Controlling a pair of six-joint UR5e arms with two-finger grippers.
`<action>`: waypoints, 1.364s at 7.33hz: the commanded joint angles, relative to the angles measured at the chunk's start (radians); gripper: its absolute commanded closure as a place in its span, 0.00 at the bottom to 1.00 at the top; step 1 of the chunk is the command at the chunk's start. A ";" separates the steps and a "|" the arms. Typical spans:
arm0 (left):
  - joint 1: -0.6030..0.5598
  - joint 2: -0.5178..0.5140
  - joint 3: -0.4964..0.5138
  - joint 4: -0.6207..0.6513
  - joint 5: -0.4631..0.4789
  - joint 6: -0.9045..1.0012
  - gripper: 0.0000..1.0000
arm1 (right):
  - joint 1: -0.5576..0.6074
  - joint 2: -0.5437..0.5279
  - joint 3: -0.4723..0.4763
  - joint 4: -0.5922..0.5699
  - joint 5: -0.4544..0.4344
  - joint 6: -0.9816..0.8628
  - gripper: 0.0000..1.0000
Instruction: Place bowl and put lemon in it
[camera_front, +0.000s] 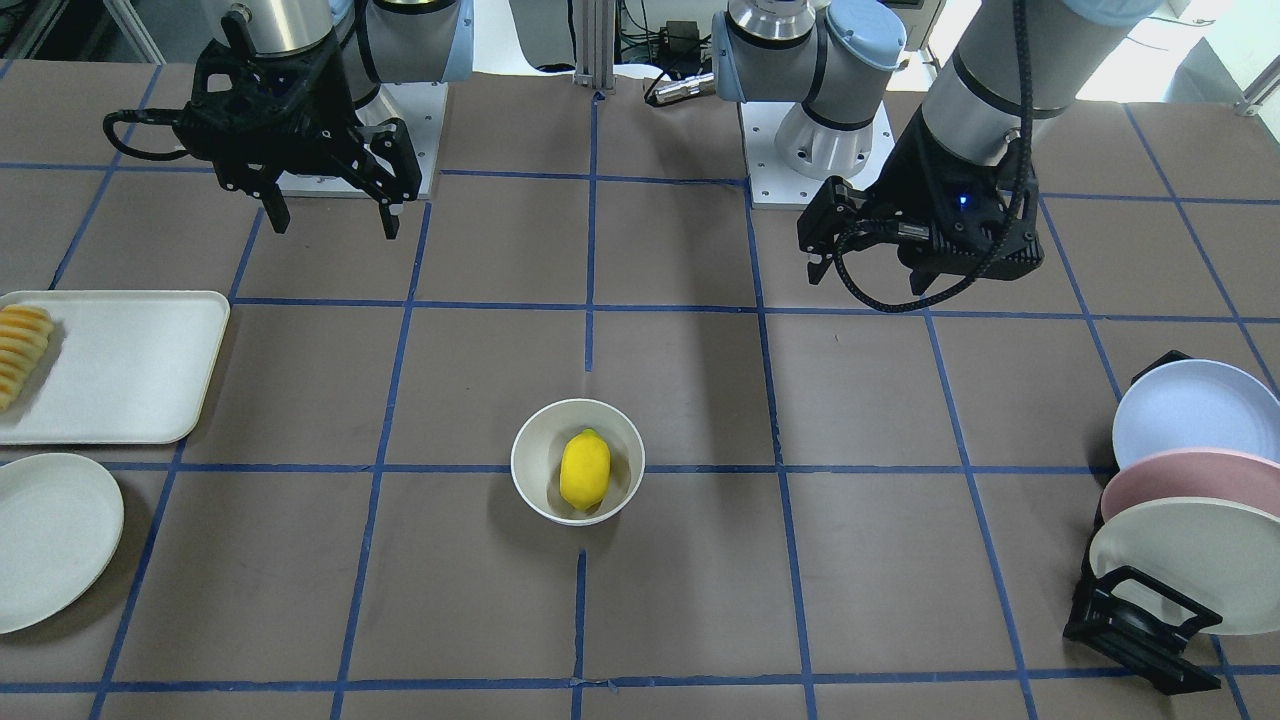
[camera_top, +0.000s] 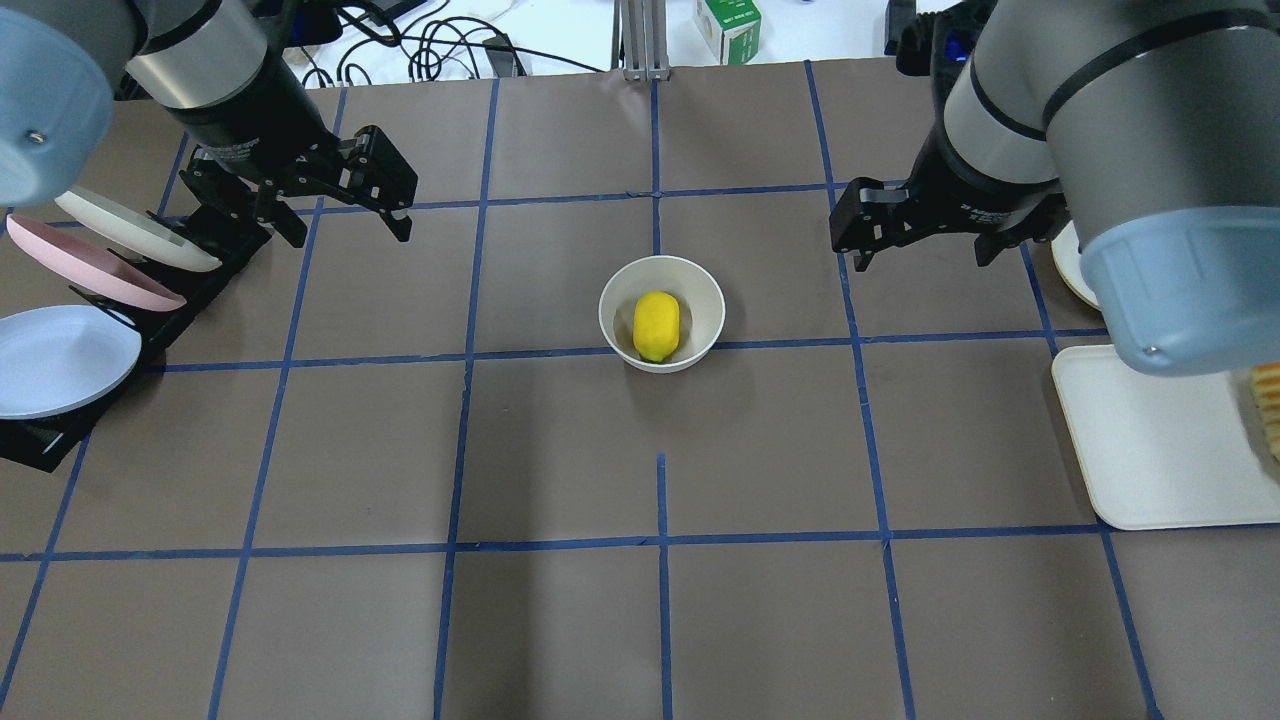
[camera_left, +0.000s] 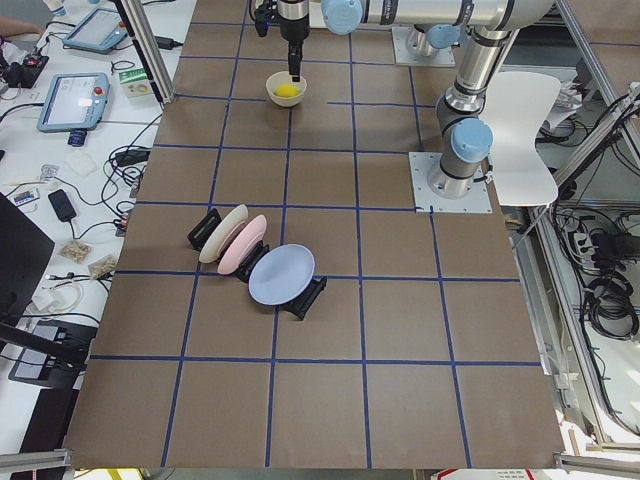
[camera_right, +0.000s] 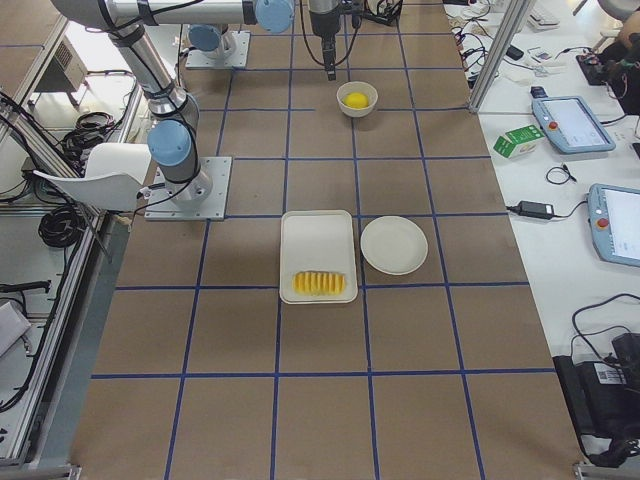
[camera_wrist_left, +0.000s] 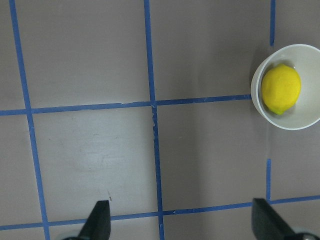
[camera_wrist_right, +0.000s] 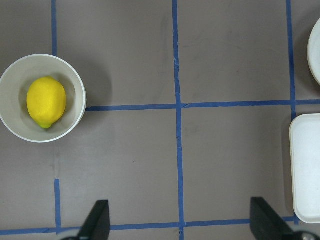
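Observation:
The cream-white bowl (camera_front: 535, 455) stands upright near the table's middle, with the yellow lemon (camera_front: 585, 470) lying inside it. Both also show in the overhead view, bowl (camera_top: 615, 305) and lemon (camera_top: 656, 325). My left gripper (camera_top: 350, 228) is open and empty, raised above the table well to the bowl's left. My right gripper (camera_top: 925, 258) is open and empty, raised well to the bowl's right. The left wrist view has the bowl (camera_wrist_left: 287, 125) at its right edge. The right wrist view has it (camera_wrist_right: 12, 77) at its left edge.
A black rack with white, pink and blue plates (camera_top: 90, 290) stands at the left edge. A white tray (camera_top: 1150, 450) with ridged yellow-orange sliced food (camera_front: 20, 350) and a shallow white plate (camera_front: 50, 540) lie on the right side.

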 joint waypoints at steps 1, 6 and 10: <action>0.005 -0.008 -0.006 -0.003 0.020 0.000 0.00 | -0.008 0.006 -0.028 0.001 -0.001 -0.005 0.00; 0.005 0.054 -0.009 -0.082 0.089 0.018 0.00 | -0.011 0.064 -0.120 0.110 -0.001 0.002 0.00; 0.005 0.055 0.007 -0.077 0.089 0.015 0.00 | -0.010 0.061 -0.113 0.113 -0.001 0.004 0.00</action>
